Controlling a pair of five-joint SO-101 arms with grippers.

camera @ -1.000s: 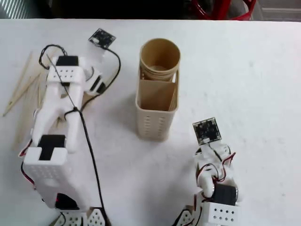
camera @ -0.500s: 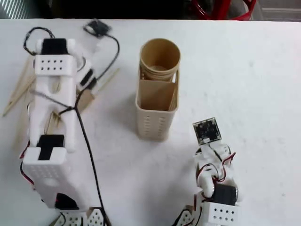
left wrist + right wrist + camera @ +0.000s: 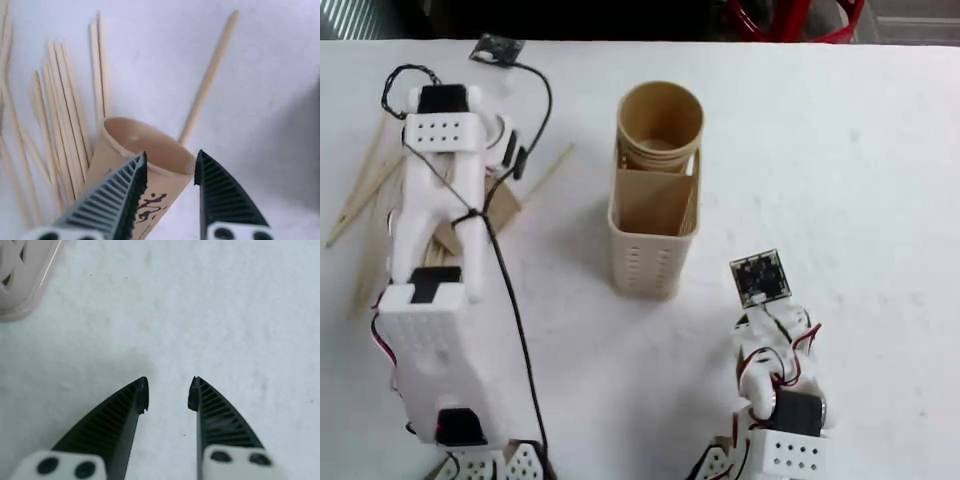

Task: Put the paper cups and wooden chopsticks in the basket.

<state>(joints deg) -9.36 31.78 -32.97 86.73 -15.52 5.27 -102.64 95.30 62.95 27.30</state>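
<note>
My left pincer [image 3: 171, 159] is above one paper cup [image 3: 150, 147], which lies on its side toward the left edge of the table. Dark brush-style print stands on the cup's outer wall, just below the rim. One finger of the pincer covers part of this print. The visible remainder cannot be read as letters or numbers. Nothing else bears legible text.
</note>
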